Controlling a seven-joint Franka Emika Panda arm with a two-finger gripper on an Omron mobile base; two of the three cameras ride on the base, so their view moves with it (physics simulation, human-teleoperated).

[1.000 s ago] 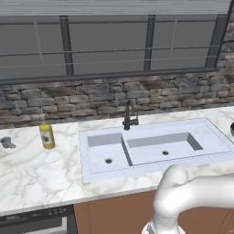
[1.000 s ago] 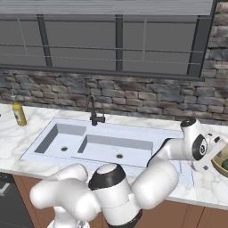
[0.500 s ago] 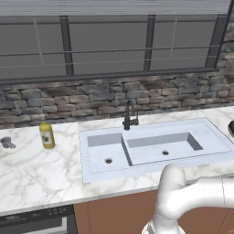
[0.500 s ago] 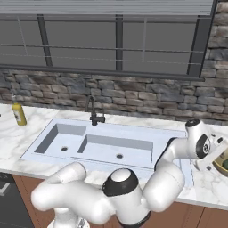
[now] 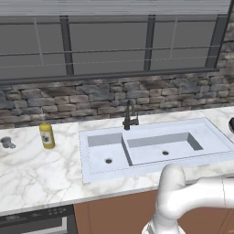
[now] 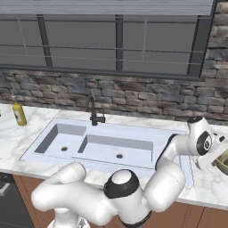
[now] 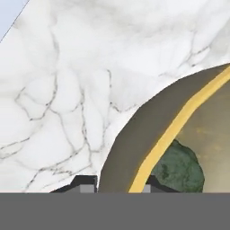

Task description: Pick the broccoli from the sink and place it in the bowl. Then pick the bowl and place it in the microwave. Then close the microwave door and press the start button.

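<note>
Two dark fingertips (image 7: 90, 183) of the gripper (image 7: 116, 186) stood astride the wall of the olive-yellow bowl (image 7: 179, 134), one outside it and one inside, with the thin rim running up between them. The jaws had narrowed about that wall; whether they already bore on it could not be told from the hand view. The broccoli (image 7: 179, 168) lay inside the bowl, close against the inner side of the wall and just beside the inner fingertip. The bowl stood on the marble counter (image 7: 67, 90) near its right end, right of the sink (image 6: 111, 144), whose basins held nothing. In the right base view the white arm (image 6: 178, 151) reached across to that end, where a sliver of the bowl showed at the frame edge.

Risks noted, as judgement:
- A pinch on one thin wall appeared a narrow hold. On lifting, the bowl would likely hang off-centre and could swivel in the jaws or slip free.
- Any tilt would probably send the broccoli rolling toward the low side, and a steep tilt could tip it out onto the counter.
- The inner fingertip stood very near the floret; closing further might nudge or trap it.
- A lift begun before the jaws seated firmly could drag the bowl along the counter.

The microwave lay outside these views.
</note>
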